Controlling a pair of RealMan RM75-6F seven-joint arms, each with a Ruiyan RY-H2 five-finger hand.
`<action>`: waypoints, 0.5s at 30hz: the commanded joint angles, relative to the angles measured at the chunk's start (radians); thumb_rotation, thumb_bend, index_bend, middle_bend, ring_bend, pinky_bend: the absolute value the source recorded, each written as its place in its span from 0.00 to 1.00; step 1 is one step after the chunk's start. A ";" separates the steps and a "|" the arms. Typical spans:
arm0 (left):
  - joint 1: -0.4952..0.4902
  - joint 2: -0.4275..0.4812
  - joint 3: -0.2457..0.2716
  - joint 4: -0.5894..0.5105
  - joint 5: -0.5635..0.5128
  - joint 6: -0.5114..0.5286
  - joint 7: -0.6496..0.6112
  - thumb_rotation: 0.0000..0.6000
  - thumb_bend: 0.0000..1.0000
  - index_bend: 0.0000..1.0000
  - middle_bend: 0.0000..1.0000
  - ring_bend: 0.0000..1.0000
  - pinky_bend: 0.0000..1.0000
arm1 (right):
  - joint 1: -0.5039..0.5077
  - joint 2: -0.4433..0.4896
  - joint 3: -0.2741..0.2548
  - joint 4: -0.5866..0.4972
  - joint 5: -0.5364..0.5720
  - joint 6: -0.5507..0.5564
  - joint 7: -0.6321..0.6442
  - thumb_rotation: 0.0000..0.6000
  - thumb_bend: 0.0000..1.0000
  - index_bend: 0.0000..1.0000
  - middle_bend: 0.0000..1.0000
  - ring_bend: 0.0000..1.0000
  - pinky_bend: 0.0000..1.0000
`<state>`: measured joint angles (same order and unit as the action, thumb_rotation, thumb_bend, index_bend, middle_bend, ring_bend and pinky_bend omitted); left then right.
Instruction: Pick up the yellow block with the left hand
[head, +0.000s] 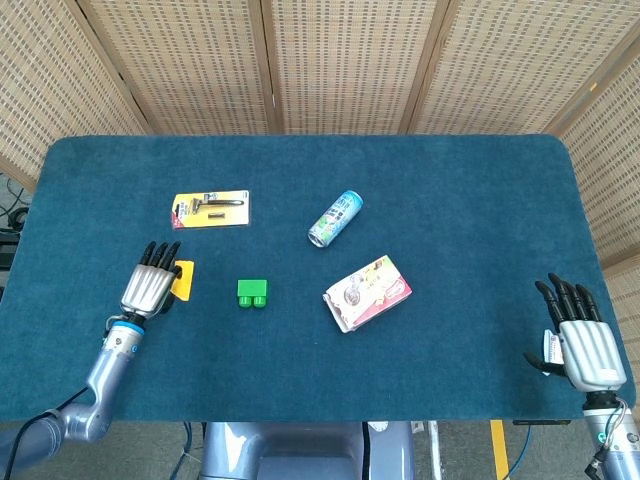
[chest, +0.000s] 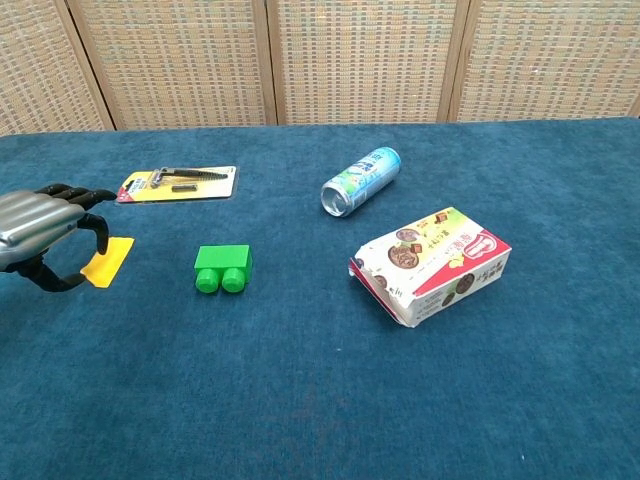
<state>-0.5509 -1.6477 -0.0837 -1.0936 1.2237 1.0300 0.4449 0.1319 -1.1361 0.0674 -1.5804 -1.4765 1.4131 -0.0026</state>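
Closing in on the yellow block (chest: 107, 260), we keep our left robot hand (head: 150, 286) spread and empty just beside it on the bench (head: 450, 200); since the block lies flat, we should hook fingertips (chest: 97, 194) under its edge before pinching.

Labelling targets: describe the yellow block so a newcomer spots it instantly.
On the blue table, look to its left side, just right of the left hand. The yellow block is a flat, plain slab; the green block is studded, the razor card printed.
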 joint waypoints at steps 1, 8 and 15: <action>-0.002 -0.005 -0.002 0.004 0.000 0.000 0.005 1.00 0.35 0.40 0.00 0.00 0.00 | 0.000 0.001 0.001 0.001 0.001 0.001 0.002 1.00 0.05 0.00 0.00 0.00 0.00; -0.001 0.001 -0.001 -0.008 -0.004 -0.007 0.019 1.00 0.35 0.40 0.00 0.00 0.00 | -0.003 0.002 0.002 0.002 0.000 0.006 0.010 1.00 0.05 0.00 0.00 0.00 0.00; 0.000 0.019 -0.003 -0.025 -0.015 -0.017 0.029 1.00 0.35 0.40 0.00 0.00 0.00 | -0.002 0.003 0.003 0.000 0.000 0.004 0.006 1.00 0.05 0.00 0.00 0.00 0.00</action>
<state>-0.5508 -1.6296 -0.0871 -1.1178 1.2091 1.0135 0.4733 0.1302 -1.1335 0.0700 -1.5803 -1.4765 1.4170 0.0039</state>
